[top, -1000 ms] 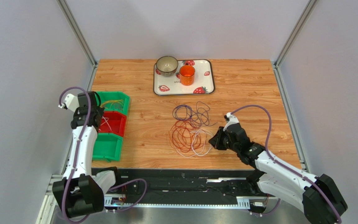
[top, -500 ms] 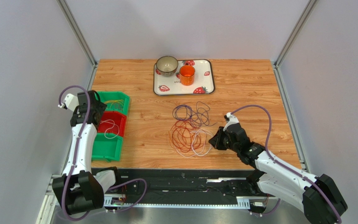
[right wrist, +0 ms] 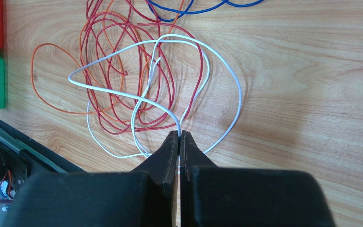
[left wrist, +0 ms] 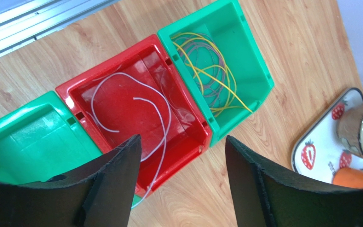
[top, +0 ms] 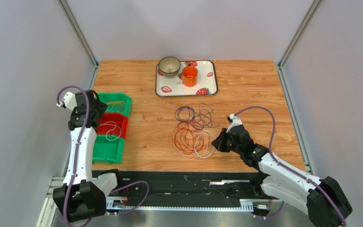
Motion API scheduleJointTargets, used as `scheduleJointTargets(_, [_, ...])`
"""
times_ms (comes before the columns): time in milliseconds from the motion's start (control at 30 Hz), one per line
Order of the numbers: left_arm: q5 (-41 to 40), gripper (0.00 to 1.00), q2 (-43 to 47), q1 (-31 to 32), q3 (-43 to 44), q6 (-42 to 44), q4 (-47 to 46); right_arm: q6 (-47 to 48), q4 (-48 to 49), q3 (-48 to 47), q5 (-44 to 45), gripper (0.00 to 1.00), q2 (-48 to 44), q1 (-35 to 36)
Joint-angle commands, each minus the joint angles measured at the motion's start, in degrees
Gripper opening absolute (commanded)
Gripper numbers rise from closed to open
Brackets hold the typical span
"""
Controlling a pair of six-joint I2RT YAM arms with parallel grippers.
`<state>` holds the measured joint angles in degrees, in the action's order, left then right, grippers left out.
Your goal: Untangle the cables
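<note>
A tangle of thin orange, dark red, purple and white cables (top: 193, 135) lies at the centre of the wooden surface (top: 254, 85). At its lower right edge, the right arm's fingers (right wrist: 179, 142) are pressed together on a loop of the white cable (right wrist: 177, 127). At the left edge, the left arm's fingers (left wrist: 122, 175) stand wide apart, holding nothing. They hang over a red plastic bin (left wrist: 122, 113) containing a white wire (left wrist: 168, 118). The green plastic bin (left wrist: 238, 52) beside it holds yellow and purple wires (left wrist: 207, 71).
</note>
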<state>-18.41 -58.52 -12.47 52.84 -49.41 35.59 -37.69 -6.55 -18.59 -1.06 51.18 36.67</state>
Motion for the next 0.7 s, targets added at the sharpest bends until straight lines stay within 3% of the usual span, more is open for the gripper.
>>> scheduleJointTargets(0, [4.26,0.70,3.14,-0.45,0.43,1.77,2.71,0.43,1.63,-1.71,0.53,0.00,-0.38,-0.19])
scheduleJointTargets(367, [9.45,0.59,13.25,-0.45,-13.45,-3.15,6.50,0.43,1.54,-1.63,0.62,0.00,-0.82,-0.10])
scheduleJointTargets(667, [6.20,0.56,11.50,-0.45,-14.78,-5.43,10.90,0.43,1.45,-1.45,0.71,0.00,-1.17,-0.28])
